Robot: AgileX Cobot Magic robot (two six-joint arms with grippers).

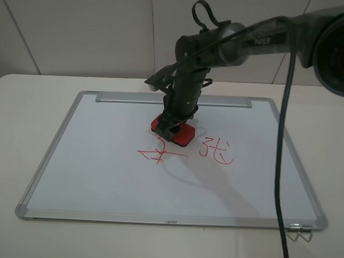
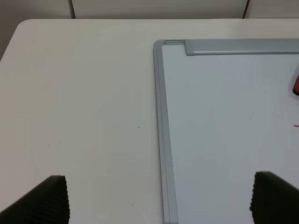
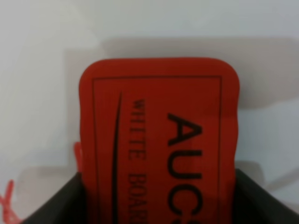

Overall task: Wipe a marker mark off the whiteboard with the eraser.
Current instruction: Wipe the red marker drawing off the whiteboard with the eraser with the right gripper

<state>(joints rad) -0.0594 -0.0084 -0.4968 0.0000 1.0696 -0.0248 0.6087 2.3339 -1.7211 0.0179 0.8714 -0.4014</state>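
The eraser [image 1: 173, 132] is sitting flat on the whiteboard [image 1: 96, 165], red lettered face up, right at the tray-bar edge of the marker mark [image 1: 159, 154], whose red strokes are showing mid-board.

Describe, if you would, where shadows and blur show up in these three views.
Exterior high: the right gripper and its arm cast a soft shadow across the whiteboard; the arm's nearest part is blurred. Right wrist: the eraser fills most of the frame, slightly soft, lettering legible. Left wrist: even light, no glare.

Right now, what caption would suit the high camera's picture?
Right gripper holds the small red block eraser on the silver-framed whiteboard, at the larger red scribble.
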